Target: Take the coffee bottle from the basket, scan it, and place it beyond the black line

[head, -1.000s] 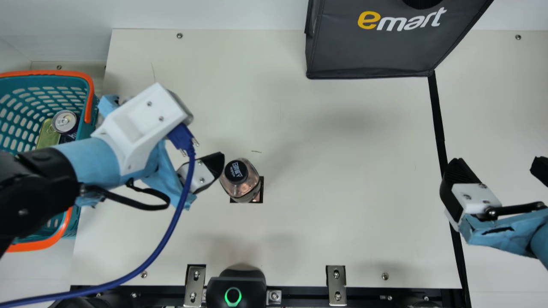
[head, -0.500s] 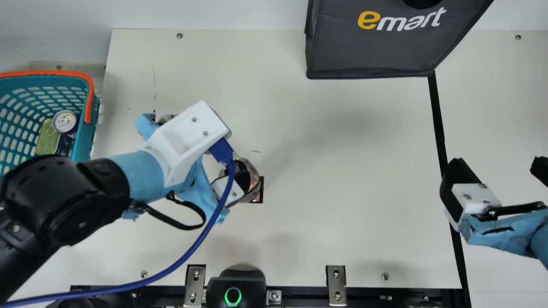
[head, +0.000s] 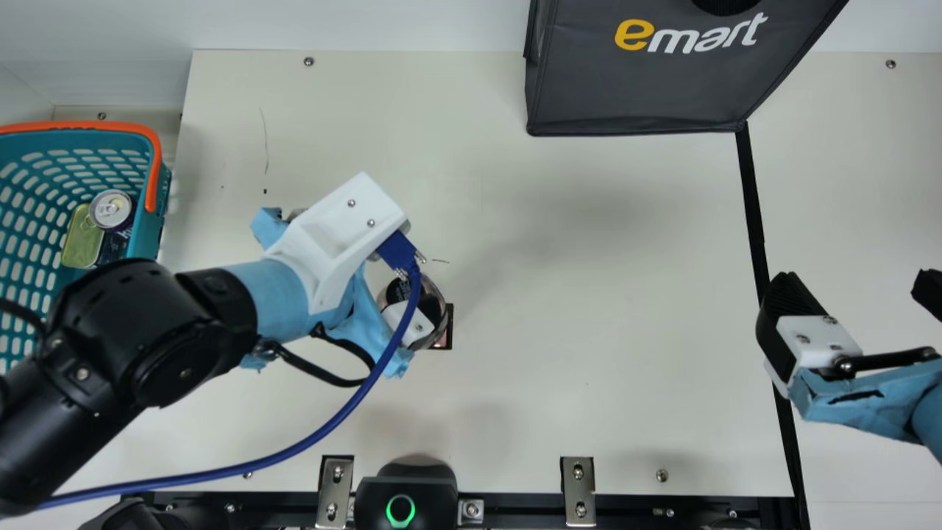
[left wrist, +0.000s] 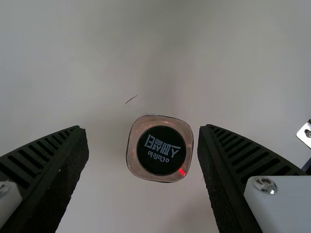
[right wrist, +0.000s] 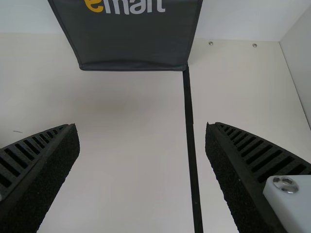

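Looks like a robotics lab bench dressed as a shop checkout. Shop side: teal basket (head: 149, 239) holding cans (head: 112, 210), dark carrier bag (head: 633, 85), black device (head: 434, 491) with glowing green ring. Lab side: jointed robot arm (head: 176, 331), cream worktop (head: 589, 258) with screws, metal brackets (head: 578, 489), white walls (head: 368, 22).

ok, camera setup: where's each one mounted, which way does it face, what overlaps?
Main: on the neck, looking down at the table; parts of both arms show.
Left wrist: on the left arm, looking down on the coffee bottle; left end effector in frame, open.
Right wrist: on the right arm, slanting down toward the bag; right end effector in frame, open.
Shared: main and right wrist both see the bag and black line.
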